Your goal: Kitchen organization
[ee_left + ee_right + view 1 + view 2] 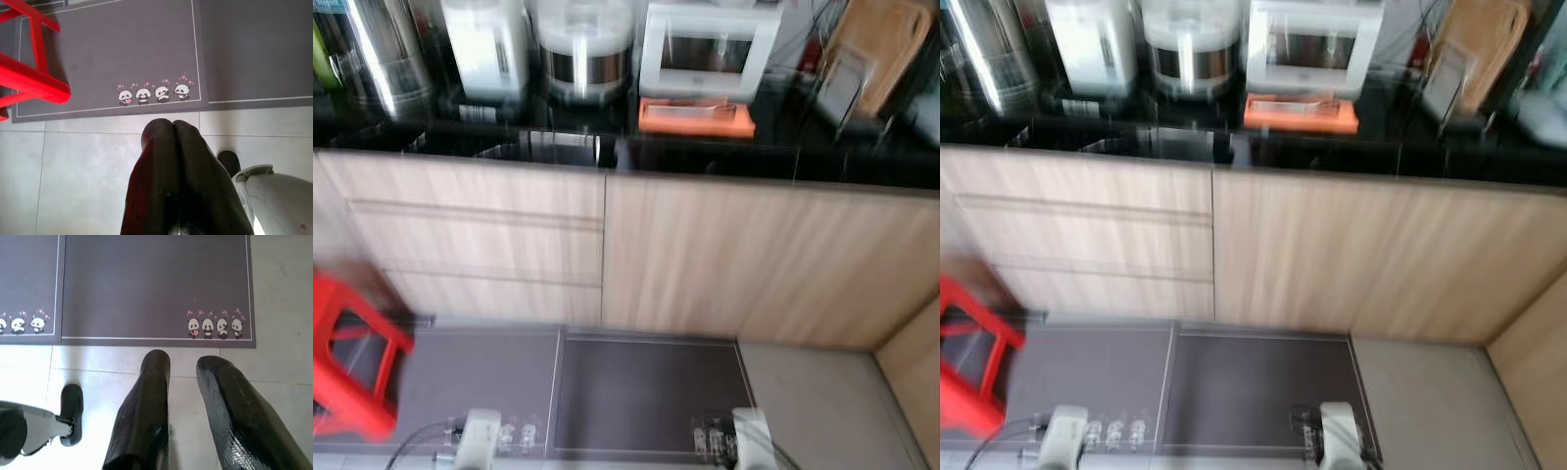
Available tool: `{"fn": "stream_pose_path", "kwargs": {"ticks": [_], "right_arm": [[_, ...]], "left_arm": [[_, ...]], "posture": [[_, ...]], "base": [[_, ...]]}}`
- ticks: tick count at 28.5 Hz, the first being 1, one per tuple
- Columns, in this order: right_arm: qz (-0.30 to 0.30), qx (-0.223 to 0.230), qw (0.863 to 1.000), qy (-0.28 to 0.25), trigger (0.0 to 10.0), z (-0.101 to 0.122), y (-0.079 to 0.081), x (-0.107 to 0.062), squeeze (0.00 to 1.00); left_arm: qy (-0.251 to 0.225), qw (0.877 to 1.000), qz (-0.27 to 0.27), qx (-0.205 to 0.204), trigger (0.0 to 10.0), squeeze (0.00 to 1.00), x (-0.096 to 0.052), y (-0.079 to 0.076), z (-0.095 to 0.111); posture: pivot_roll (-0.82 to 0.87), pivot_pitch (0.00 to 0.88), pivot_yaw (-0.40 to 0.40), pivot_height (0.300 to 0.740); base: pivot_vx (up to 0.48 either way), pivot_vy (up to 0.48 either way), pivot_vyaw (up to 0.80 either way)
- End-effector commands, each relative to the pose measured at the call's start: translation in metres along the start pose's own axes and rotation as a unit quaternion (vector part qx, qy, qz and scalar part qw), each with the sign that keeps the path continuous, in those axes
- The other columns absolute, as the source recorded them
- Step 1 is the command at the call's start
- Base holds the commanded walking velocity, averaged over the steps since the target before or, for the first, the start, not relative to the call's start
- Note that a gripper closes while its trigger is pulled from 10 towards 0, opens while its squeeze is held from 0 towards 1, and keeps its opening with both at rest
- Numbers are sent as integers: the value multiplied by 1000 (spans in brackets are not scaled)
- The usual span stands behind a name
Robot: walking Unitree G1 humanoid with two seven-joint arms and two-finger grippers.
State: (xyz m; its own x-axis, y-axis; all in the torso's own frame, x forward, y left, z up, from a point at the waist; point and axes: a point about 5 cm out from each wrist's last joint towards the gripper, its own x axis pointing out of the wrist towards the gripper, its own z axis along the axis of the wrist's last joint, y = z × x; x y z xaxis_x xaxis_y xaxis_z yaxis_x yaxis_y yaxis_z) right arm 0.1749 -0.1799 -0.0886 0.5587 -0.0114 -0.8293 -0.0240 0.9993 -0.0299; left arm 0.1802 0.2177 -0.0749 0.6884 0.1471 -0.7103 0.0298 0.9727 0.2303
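Both arms hang over grey panda mats [156, 284] before the black counter [705, 152], left gripper [172, 128] clenched empty, right gripper [183, 363] parted

Black bench [724, 157] across top, glossy, above wood cabinets. On it, 10 to 2 o'clock: steel pot [382, 54], white appliance [487, 44], steel-banded cooker [584, 49], white-framed appliance [710, 49] with orange tray [697, 117] just in front, cutting board [881, 49] leaning at 2. Pale tile floor [73, 181] below: two grey panda mats [646, 397] side by side, touching; red stool [352, 362] at 8 o'clock, on left mat.
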Motion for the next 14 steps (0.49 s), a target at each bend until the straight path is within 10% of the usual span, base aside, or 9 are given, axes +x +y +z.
{"fn": "stream_pose_path", "kwargs": {"ticks": [1, 14], "right_arm": [[-15, 2, 1000, 12, 10000, -8, -10, -2, 0], [-13, -3, 1000, 9, 10000, -7, -9, -2, 0]], "left_arm": [[-1, 1000, -15, -1, 10000, 0, 1, -10, 2], [-4, 1000, -15, -1, 10000, 0, 1, -10, 4]], "posture": [[125, 0, -55, 740], [131, 0, -53, 740]], "base": [[0, 480, 0], [0, 480, 0]]}}
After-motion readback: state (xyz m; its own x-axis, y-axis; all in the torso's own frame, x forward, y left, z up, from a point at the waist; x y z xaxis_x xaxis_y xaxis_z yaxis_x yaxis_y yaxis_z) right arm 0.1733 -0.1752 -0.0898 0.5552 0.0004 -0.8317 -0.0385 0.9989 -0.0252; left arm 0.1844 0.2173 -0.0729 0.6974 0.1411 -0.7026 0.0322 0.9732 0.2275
